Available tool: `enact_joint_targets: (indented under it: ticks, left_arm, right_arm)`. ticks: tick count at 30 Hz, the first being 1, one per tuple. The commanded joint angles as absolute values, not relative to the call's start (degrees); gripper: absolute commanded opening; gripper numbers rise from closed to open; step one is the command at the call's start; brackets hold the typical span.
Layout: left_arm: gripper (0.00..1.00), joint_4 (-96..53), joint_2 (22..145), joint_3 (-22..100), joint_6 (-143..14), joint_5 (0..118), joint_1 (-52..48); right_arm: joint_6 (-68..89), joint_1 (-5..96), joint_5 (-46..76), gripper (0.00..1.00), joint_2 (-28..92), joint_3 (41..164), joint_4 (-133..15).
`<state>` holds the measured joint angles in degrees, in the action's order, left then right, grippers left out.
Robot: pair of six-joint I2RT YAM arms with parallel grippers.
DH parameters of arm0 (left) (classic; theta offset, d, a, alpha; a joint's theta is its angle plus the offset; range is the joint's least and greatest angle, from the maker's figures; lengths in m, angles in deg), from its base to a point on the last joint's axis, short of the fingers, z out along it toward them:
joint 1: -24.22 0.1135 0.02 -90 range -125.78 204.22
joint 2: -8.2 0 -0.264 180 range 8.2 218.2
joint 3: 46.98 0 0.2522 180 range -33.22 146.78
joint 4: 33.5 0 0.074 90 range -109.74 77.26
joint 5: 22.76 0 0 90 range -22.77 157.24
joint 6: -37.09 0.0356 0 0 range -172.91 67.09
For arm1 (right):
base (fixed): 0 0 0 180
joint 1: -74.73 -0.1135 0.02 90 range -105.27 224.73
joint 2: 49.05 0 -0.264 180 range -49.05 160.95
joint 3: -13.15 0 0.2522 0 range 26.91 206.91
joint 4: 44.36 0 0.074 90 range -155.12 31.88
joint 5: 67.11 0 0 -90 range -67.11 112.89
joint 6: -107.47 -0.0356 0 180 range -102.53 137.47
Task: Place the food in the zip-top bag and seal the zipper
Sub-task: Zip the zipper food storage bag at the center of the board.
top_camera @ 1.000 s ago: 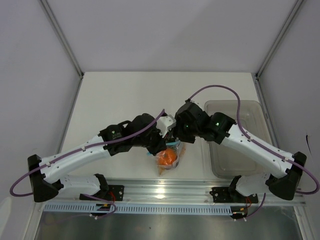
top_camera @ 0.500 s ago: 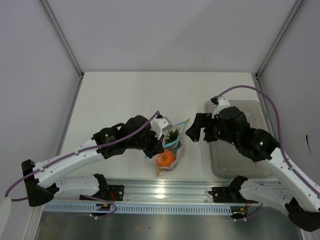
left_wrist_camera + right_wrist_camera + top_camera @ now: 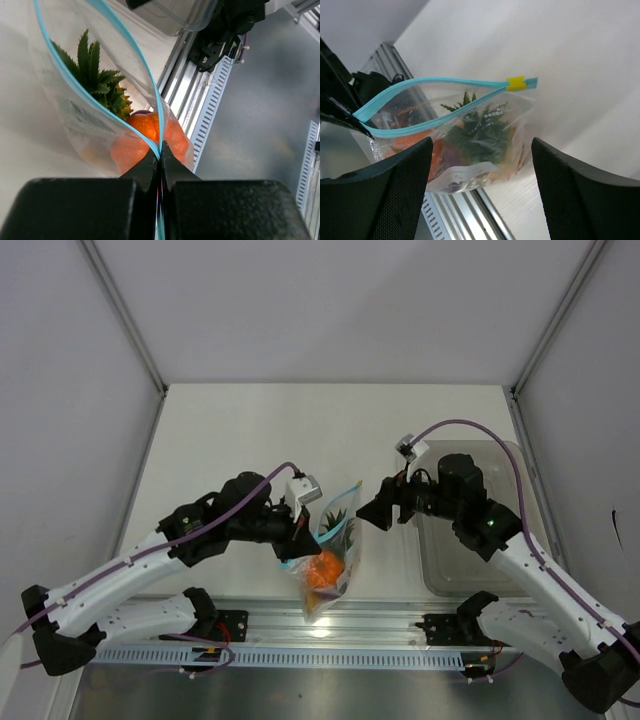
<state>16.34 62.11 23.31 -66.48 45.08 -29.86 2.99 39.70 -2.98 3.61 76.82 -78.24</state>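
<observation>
While my left gripper (image 3: 160, 167) is pinched tight on the near end of the zipper (image 3: 435, 100), the bag (image 3: 335, 550) sags at the near middle of the table (image 3: 250, 430), pineapple (image 3: 97, 80) and orange pieces (image 3: 145, 137) inside, mouth gaping. Thin, slippery film, bottom-heavy with light toys: I judge the stiffer strip by the yellow slider (image 3: 516, 83) the place to grip. My right gripper (image 3: 378, 512) hangs spread just right of it; open room lies far, a bin (image 3: 500, 455) crowds the right.

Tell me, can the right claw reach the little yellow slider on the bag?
Probably yes. The right claw is open and faces the yellow slider, which sits at the free end of the zipper with nothing in between. The left claw pinches the zipper's other end, out of the way.
</observation>
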Motion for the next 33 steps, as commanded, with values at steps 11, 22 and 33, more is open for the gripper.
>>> enact_joint_targets:
  ticks: [11,22,33]
  left_arm:
    - [0.01,17.00,55.58,29.79,-69.00,35.34,-27.81]
    - [0.01,17.88,53.38,32.08,-71.02,31.38,-27.81]
    - [0.01,17.27,54.08,34.36,-73.04,28.65,-27.81]
  right_arm:
    - [2.80,50.03,-38.00,0.89,8.69,73.93,-58.74]
    - [4.90,50.56,-42.14,0.89,13.34,76.30,-54.08]
    - [-2.04,46.17,-48.82,0.87,18.36,77.09,-41.78]
